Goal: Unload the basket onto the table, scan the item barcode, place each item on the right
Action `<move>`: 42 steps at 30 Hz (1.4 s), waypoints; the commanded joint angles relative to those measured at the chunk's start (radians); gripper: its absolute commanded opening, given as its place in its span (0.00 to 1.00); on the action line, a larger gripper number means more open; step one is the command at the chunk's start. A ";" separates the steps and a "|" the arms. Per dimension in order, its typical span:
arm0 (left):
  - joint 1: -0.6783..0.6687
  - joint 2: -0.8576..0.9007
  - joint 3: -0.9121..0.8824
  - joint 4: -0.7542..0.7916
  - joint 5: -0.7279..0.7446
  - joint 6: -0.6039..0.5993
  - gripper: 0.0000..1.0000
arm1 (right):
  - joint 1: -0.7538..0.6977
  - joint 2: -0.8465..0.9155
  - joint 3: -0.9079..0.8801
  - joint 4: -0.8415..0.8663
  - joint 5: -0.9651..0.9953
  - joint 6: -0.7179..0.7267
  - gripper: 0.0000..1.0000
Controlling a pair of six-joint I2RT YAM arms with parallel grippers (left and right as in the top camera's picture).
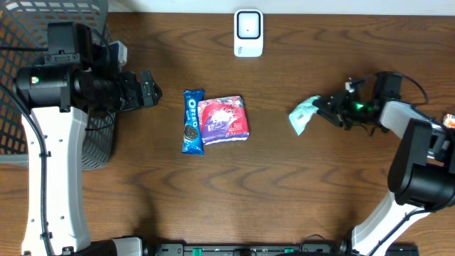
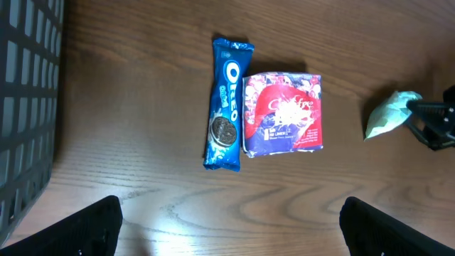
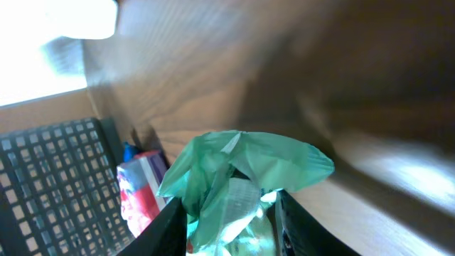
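The table (image 1: 298,192) is showing dark, smooth wood grain with a faint sheen. The cookie pack (image 1: 193,121) and the red packet (image 1: 225,119) are gleaming in glossy plastic wrap. The green packet (image 1: 304,114) is showing thin, crinkled, slightly shiny film. The scanner (image 1: 248,33) is looking like smooth white plastic; the basket (image 1: 21,21) is showing dark, matt plastic mesh.

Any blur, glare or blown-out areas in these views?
Overhead: sharp, evenly lit. Left wrist: sharp, soft glare on the table. Right wrist: blurred, white blown-out patch top left; green packet near the lens looks soft.
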 commanded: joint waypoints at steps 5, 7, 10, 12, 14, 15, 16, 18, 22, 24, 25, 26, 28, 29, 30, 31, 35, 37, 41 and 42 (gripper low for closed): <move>-0.002 0.004 0.003 -0.001 -0.006 0.013 0.98 | -0.030 -0.087 0.150 -0.284 0.275 -0.192 0.34; -0.002 0.004 0.003 -0.001 -0.006 0.013 0.98 | -0.023 -0.113 0.205 -0.375 0.375 -0.218 0.35; -0.002 0.004 0.003 -0.002 -0.006 0.013 0.98 | -0.003 -0.157 0.272 -0.480 0.504 -0.225 0.38; -0.002 0.004 0.003 -0.002 -0.006 0.013 0.98 | 0.015 -0.185 0.303 -0.534 0.575 -0.225 0.44; -0.002 0.004 0.003 -0.001 -0.006 0.013 0.98 | 0.039 -0.211 0.310 -0.563 0.589 -0.252 0.49; -0.002 0.004 0.003 -0.001 -0.006 0.013 0.98 | 0.053 -0.220 0.310 -0.574 0.589 -0.260 0.52; -0.002 0.004 0.003 -0.001 -0.006 0.013 0.98 | 0.069 -0.225 0.310 -0.583 0.588 -0.270 0.54; -0.002 0.004 0.003 -0.001 -0.006 0.013 0.98 | 0.112 -0.226 0.309 -0.599 0.586 -0.315 0.56; -0.002 0.004 0.003 -0.001 -0.006 0.013 0.98 | 0.230 -0.223 0.295 -0.599 0.640 -0.380 0.62; -0.002 0.004 0.003 -0.002 -0.006 0.013 0.98 | 0.296 -0.223 0.291 -0.593 0.740 -0.369 0.64; -0.002 0.004 0.003 -0.002 -0.006 0.013 0.98 | 0.336 -0.222 0.290 -0.586 0.808 -0.358 0.66; -0.002 0.004 0.003 -0.002 -0.006 0.013 0.98 | 0.372 -0.221 0.287 -0.579 0.865 -0.354 0.70; -0.002 0.004 0.003 -0.001 -0.006 0.013 0.98 | 0.442 -0.217 0.280 -0.568 0.982 -0.354 0.73; -0.002 0.004 0.003 -0.001 -0.006 0.013 0.98 | 0.484 -0.212 0.277 -0.569 1.059 -0.354 0.74; -0.002 0.004 0.003 -0.002 -0.006 0.013 0.98 | 0.519 -0.203 0.276 -0.570 1.127 -0.354 0.74; -0.002 0.004 0.003 -0.001 -0.006 0.013 0.98 | 0.552 -0.195 0.275 -0.572 1.189 -0.354 0.74; -0.002 0.004 0.003 -0.001 -0.006 0.013 0.98 | 0.653 -0.142 0.272 -0.586 1.361 -0.355 0.78; -0.002 0.004 0.003 -0.002 -0.006 0.013 0.98 | 0.680 -0.110 0.272 -0.596 1.392 -0.356 0.78; -0.002 0.004 0.003 -0.001 -0.006 0.013 0.98 | 0.720 -0.019 0.272 -0.616 1.442 -0.383 0.79; -0.002 0.004 0.003 -0.002 -0.006 0.013 0.98 | 0.728 0.005 0.272 -0.622 1.482 -0.381 0.79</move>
